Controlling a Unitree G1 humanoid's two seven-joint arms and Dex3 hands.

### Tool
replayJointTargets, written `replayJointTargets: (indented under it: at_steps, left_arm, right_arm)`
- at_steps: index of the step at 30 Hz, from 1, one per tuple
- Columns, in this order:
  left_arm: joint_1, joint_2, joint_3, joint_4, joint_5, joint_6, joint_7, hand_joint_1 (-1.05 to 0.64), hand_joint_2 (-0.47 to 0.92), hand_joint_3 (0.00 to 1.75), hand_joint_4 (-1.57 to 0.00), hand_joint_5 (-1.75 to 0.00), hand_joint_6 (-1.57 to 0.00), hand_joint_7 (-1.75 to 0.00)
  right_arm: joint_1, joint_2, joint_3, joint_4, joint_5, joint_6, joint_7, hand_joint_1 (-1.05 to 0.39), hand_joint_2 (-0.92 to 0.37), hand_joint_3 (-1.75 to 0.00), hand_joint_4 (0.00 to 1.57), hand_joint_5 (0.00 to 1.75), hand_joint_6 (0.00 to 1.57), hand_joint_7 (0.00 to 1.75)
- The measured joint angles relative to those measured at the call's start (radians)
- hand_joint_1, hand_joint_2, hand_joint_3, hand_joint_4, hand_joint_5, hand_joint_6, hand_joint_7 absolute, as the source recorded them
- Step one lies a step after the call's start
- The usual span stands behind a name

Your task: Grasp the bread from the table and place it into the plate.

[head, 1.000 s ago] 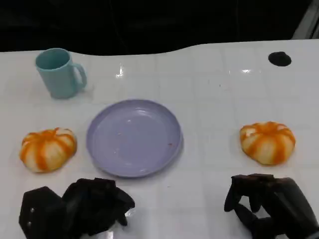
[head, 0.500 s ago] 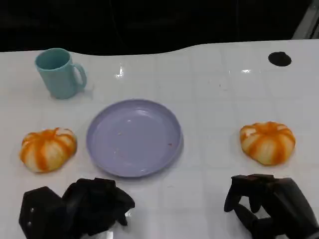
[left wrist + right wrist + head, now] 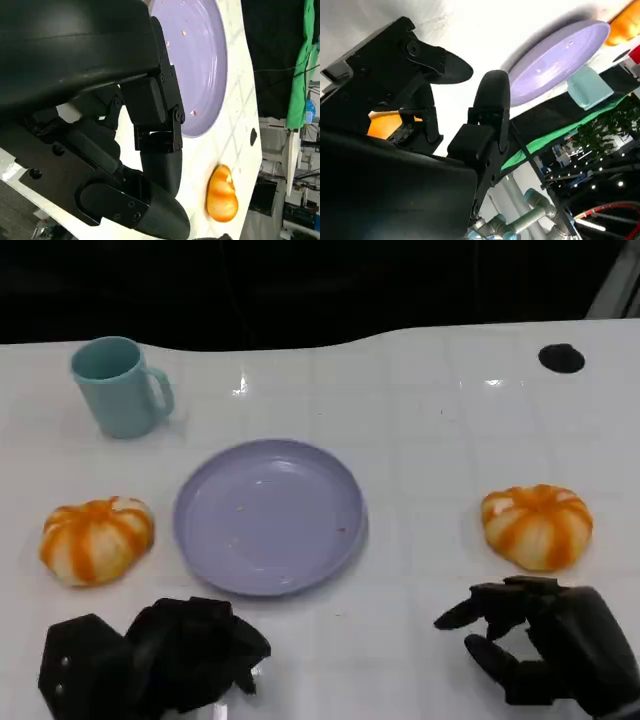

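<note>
Looking down from the head view, the right robot hand [image 3: 545,655] is hovering low over the desk [image 3: 440,440] with fingers spread and nothing in them, just short of the right bread [image 3: 537,526], which is lying well apart from the plate [image 3: 269,516]. The left robot hand [image 3: 160,655] is sitting curled in on nothing, near a second bread [image 3: 96,539] on the plate's other side, with a cup [image 3: 120,386] beyond. To do the grasp well, the right one is needing to reach forward, keep its fingers wide until they are straddling the loaf, then close gently, since the bread is probably soft. Turning to the left wrist view, the left robot hand [image 3: 115,145] is showing folded fingers, with the plate [image 3: 210,60] and the far bread [image 3: 222,195] ahead. Moving to the right wrist view, the right robot hand [image 3: 445,120] is showing parted fingers [image 3: 490,100] and an orange patch of bread [image 3: 382,124] behind their joints, so the approach is not looking lined up yet; the plate [image 3: 560,60] is lying off to the side, calling for a lift and sideways carry.
</note>
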Motion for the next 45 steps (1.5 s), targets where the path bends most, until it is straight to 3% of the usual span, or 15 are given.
replayJointTargets:
  at_steps: [2, 6, 9, 12, 26, 32, 39, 45]
  left_arm:
    - [0.000, 0.000, 0.000, 0.000, 0.000, 0.000, 0.000, -1.05, 0.66, 0.22, -0.89, -1.51, -1.44, -0.54]
    - [0.000, 0.000, -0.001, -0.002, 0.000, 0.003, 0.000, -1.05, 0.65, 0.22, -0.89, -1.51, -1.44, -0.54]
    - [0.000, 0.000, 0.000, -0.002, 0.000, 0.003, 0.000, -1.05, 0.66, 0.22, -0.89, -1.51, -1.44, -0.54]
    - [-0.001, -0.001, -0.001, -0.001, 0.000, 0.003, 0.000, -1.05, 0.66, 0.22, -0.89, -1.51, -1.44, -0.54]
    - [-0.007, -0.005, 0.003, 0.008, 0.000, 0.001, 0.000, -1.05, 0.66, 0.23, -0.89, -1.51, -1.45, -0.53]
    - [-0.008, -0.005, 0.007, 0.010, 0.000, 0.001, 0.000, -1.05, 0.66, 0.23, -0.89, -1.51, -1.45, -0.52]
    - [-0.008, -0.004, 0.008, 0.008, 0.000, 0.001, 0.000, -1.05, 0.66, 0.23, -0.89, -1.51, -1.46, -0.52]
    - [-0.003, -0.005, 0.008, 0.002, 0.000, 0.001, 0.000, -1.05, 0.65, 0.23, -0.89, -1.51, -1.45, -0.52]
  right_arm:
    - [0.000, -0.001, -0.007, -0.012, -0.003, 0.000, -0.013, -0.23, -0.48, -0.83, 0.62, 0.65, 0.79, 0.19]
    - [0.000, -0.008, -0.018, -0.022, -0.004, 0.008, -0.016, -0.30, -0.69, -0.46, 0.49, 0.34, 0.67, 0.03]
    - [-0.002, -0.022, -0.024, -0.042, -0.018, 0.035, -0.016, -0.36, -0.84, -0.21, 0.44, 0.19, 0.57, 0.00]
    - [-0.007, -0.035, -0.026, -0.060, -0.049, 0.077, -0.016, -0.42, -0.90, -0.10, 0.37, 0.12, 0.48, 0.00]
    - [-0.042, -0.086, -0.045, -0.184, -0.096, 0.318, 0.094, -0.56, -0.92, -0.06, 0.15, 0.00, 0.25, 0.00]
    - [-0.071, -0.095, -0.043, -0.217, -0.123, 0.448, 0.187, -0.61, -0.92, -0.06, 0.09, 0.00, 0.16, 0.00]
    - [-0.099, -0.097, -0.012, -0.226, -0.163, 0.576, 0.279, -0.62, -0.91, -0.04, 0.09, 0.00, 0.14, 0.00]
    - [-0.129, -0.098, 0.018, -0.226, -0.180, 0.633, 0.333, -0.55, -0.88, 0.00, 0.08, 0.01, 0.16, 0.01]
